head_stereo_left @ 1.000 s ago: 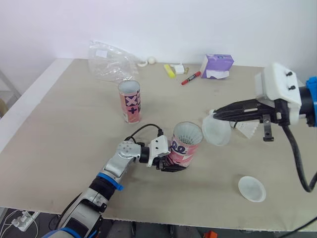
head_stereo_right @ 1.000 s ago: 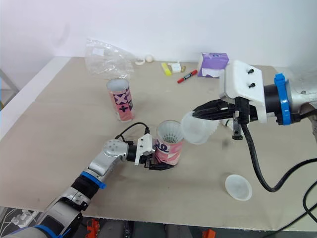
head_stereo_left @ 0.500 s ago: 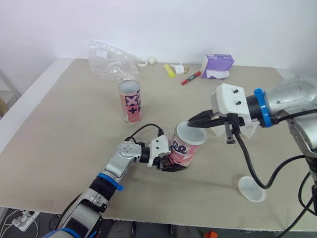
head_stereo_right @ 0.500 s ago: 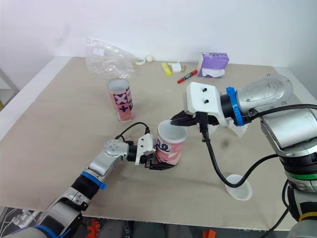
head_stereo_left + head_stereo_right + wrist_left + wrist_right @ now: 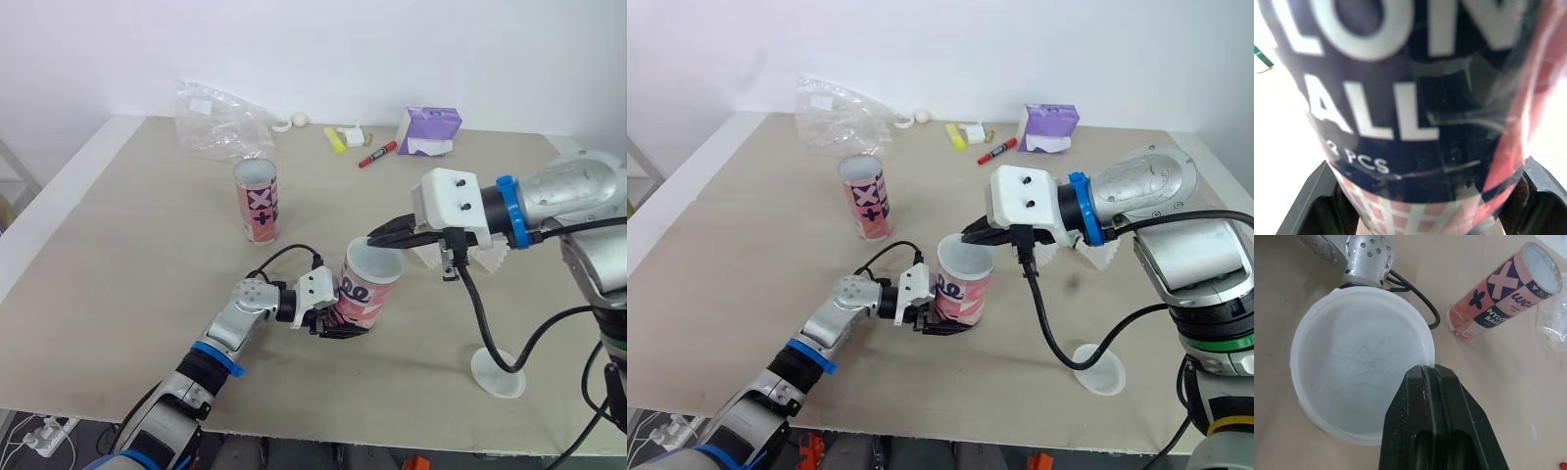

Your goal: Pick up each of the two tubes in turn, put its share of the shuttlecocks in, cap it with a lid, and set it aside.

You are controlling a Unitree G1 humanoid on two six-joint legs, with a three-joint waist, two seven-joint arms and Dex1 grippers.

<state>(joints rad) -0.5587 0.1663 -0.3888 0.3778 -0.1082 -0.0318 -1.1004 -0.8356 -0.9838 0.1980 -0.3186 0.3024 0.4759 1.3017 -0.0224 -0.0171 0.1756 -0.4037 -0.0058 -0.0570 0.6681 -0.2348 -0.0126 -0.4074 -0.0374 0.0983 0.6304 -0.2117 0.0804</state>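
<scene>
- L gripper [image 5: 335, 321] clamped on lower part of the tube [image 5: 364, 294]; tube tilted, mouth leaning toward 1 o'clock; base near table [image 5: 118, 264], can't tell if touching
- R gripper [image 5: 373, 238] closed, pinching rim of a lid [image 5: 1359, 362]; fingers meet the rim at lid's 12 o'clock edge in the head views
- lid lies over the tube's mouth, covering it; can't tell if fully seated
- 2nd tube [image 5: 257, 201] upright at 10 o'clock of held tube, well apart, open top
- spare lid [image 5: 498, 373] flat on table at 4 o'clock, near front edge
- shuttlecocks [image 5: 1104, 257] at 3 o'clock, partly hidden behind R arm
</scene>
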